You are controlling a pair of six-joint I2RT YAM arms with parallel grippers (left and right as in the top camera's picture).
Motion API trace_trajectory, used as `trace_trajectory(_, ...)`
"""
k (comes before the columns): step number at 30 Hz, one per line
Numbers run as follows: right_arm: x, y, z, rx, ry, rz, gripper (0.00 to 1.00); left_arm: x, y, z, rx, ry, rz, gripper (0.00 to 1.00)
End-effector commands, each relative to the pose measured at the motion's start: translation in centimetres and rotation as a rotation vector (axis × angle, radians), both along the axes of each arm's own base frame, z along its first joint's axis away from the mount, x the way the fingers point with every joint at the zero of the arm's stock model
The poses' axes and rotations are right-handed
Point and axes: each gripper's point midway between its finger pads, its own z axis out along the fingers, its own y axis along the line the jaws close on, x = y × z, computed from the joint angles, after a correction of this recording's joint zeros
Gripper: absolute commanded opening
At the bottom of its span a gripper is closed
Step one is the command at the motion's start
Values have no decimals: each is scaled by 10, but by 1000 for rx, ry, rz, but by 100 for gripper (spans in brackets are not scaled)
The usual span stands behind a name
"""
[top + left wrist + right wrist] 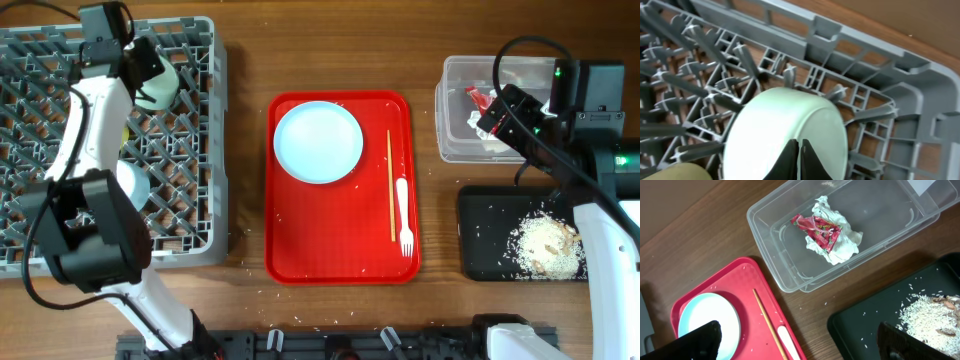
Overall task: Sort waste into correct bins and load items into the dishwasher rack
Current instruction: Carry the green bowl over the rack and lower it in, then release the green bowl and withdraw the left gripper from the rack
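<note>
The pale green bowl point(160, 88) leans tilted among the pegs at the back right of the grey dishwasher rack point(190, 200). My left gripper point(799, 150) is shut and empty, close to the bowl. A pale blue bowl point(133, 182) lies in the rack, and a yellow cup point(670, 172) shows beside the green bowl. My right gripper point(805, 342) is open and empty, hovering over the clear tub point(455, 120). In the tub point(770, 235) lie the white napkin point(842, 242) and the red wrapper point(820, 230). The black tray point(485, 240) holds rice scraps point(548, 245).
A red serving tray point(340, 250) in the middle holds the pale blue plate point(318, 142), the thin wooden stick point(390, 185) and the white fork point(403, 215). Loose rice grains lie on the wood around the black tray point(855, 330).
</note>
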Motion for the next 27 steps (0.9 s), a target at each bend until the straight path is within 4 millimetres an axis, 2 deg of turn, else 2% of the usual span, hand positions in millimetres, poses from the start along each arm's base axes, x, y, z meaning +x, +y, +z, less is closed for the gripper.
trace_trajectory(1, 2, -5, 0, -21, 0, -9, 100, -6, 17, 0, 18, 15, 30, 4)
trace_trajectory(7, 2, -5, 0, -21, 0, -9, 100, -1, 7, 2, -28, -7, -12, 4)
trace_trajectory(11, 2, -5, 0, -21, 0, -9, 100, 5, -17, 9, -126, -46, -107, 4)
trace_trajectory(14, 2, -5, 0, -21, 0, -9, 100, 3, -17, 4, -126, -29, -108, 4)
trace_trajectory(19, 2, -5, 0, -22, 0, -9, 100, -10, 12, -11, -75, 36, -18, 4)
trace_trajectory(23, 2, -5, 0, -22, 0, -9, 100, -15, 36, -10, -78, 28, 31, 4)
trace_trajectory(27, 2, -5, 0, -22, 0, -9, 100, -19, 44, -11, -80, 35, 49, 4)
